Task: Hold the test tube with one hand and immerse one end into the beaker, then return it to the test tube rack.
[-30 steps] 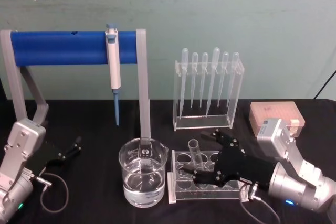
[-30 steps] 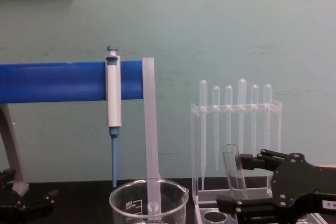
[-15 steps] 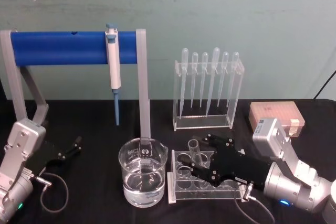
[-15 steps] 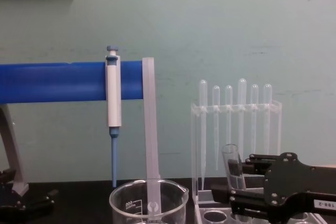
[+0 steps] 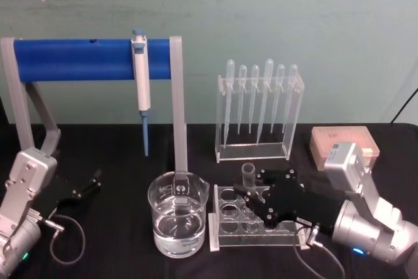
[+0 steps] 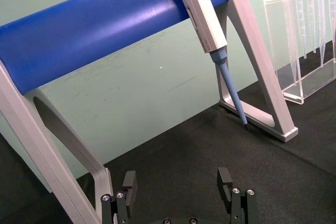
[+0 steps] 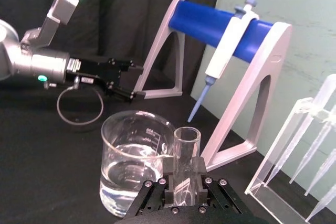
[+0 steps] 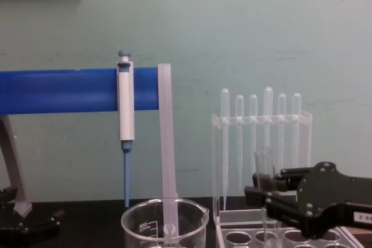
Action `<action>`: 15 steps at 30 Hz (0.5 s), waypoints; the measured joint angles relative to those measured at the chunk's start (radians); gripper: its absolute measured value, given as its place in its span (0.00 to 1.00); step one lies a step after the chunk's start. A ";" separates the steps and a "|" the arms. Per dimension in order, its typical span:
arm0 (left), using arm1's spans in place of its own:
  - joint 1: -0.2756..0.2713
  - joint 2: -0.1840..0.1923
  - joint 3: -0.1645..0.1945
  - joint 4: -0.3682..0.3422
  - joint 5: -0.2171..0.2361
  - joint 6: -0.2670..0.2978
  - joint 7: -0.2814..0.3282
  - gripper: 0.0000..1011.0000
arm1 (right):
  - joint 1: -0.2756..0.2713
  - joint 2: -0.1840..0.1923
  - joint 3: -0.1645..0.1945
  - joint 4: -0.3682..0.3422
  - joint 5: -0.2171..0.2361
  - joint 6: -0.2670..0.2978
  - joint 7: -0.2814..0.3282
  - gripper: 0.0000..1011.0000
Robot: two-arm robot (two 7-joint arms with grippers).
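Two grippers are showing in the head view: the right gripper (image 5: 253,191) is clamping the test tube (image 5: 248,173) upright over the rack (image 5: 225,238), three o'clock from the beaker (image 5: 177,217); the left gripper (image 5: 88,186) is idling at nine o'clock. The left wrist view is showing its fingers (image 6: 224,178) apart, the right wrist view both pads (image 7: 169,171) pinching the test tube.

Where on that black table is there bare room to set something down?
Bare table lies under the blue stand, between its legs, though the micropipette tip hangs there. Another patch sits between the left gripper and the beaker. It is crowded where the beaker, the test tube rack and the right gripper, holding the test tube, stand together.
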 joint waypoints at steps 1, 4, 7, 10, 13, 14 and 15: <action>0.000 0.000 0.000 0.000 0.000 0.000 0.000 0.99 | -0.003 0.000 0.006 -0.005 0.009 0.003 -0.001 0.22; 0.000 0.000 0.000 0.000 0.000 0.000 0.000 0.99 | -0.011 0.000 0.020 -0.017 0.029 0.010 -0.004 0.22; 0.000 0.000 0.000 0.000 0.000 0.000 0.000 0.99 | -0.021 -0.001 0.041 -0.039 0.062 0.024 -0.013 0.22; 0.000 0.000 0.000 0.000 0.000 0.000 0.000 0.99 | -0.030 -0.003 0.062 -0.063 0.093 0.041 -0.027 0.22; 0.000 0.000 0.000 0.000 0.000 0.000 0.000 0.99 | -0.038 -0.003 0.084 -0.090 0.127 0.067 -0.043 0.22; 0.000 0.000 0.000 0.000 0.000 0.000 0.000 0.99 | -0.041 -0.003 0.095 -0.104 0.145 0.084 -0.052 0.22; 0.000 0.000 0.000 0.000 0.000 0.000 0.000 0.99 | -0.042 -0.004 0.101 -0.113 0.156 0.096 -0.058 0.22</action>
